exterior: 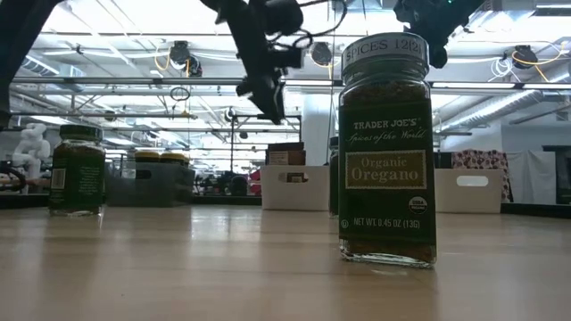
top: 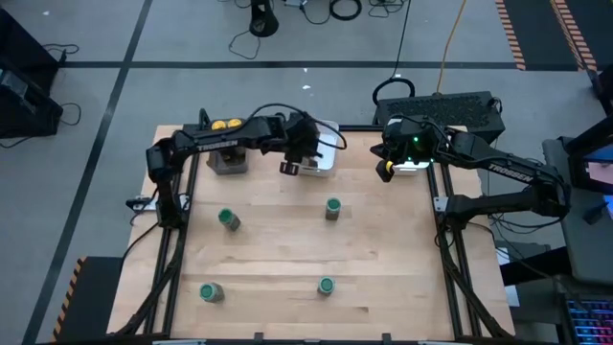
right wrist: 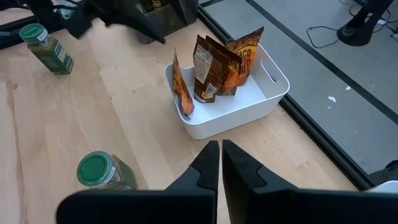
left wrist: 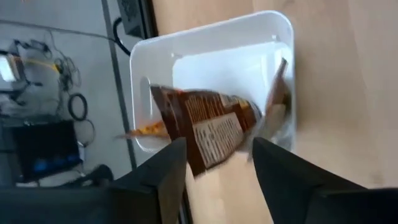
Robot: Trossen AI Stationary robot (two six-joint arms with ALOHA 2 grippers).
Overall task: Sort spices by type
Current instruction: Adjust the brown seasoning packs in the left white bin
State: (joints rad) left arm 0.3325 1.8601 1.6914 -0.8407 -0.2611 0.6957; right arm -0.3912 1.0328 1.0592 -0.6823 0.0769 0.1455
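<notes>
My left gripper [left wrist: 214, 165] above white tray [left wrist: 277, 28] at counter's [top: 278, 249] far edge, fingers apart, nothing clamped. Brown-orange packets [right wrist: 214, 65] stand on edge in tray, long axes upright, leaning. Four green-lidded jars [top: 228, 219] upright on counter, lids up. My right gripper [right wrist: 221, 158] near far right corner, fingers together, empty.

Pale matt wood table [top: 287, 249]; smooth white plastic tray [right wrist: 249, 102]; glossy packets [right wrist: 211, 65]; glass jar [exterior: 387, 152].

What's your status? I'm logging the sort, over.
Left gripper fingers open over white tray, packets inside. Right gripper fingers shut, waiting nearby. Four green-lid jars unsorted. Nothing in the way.
</notes>
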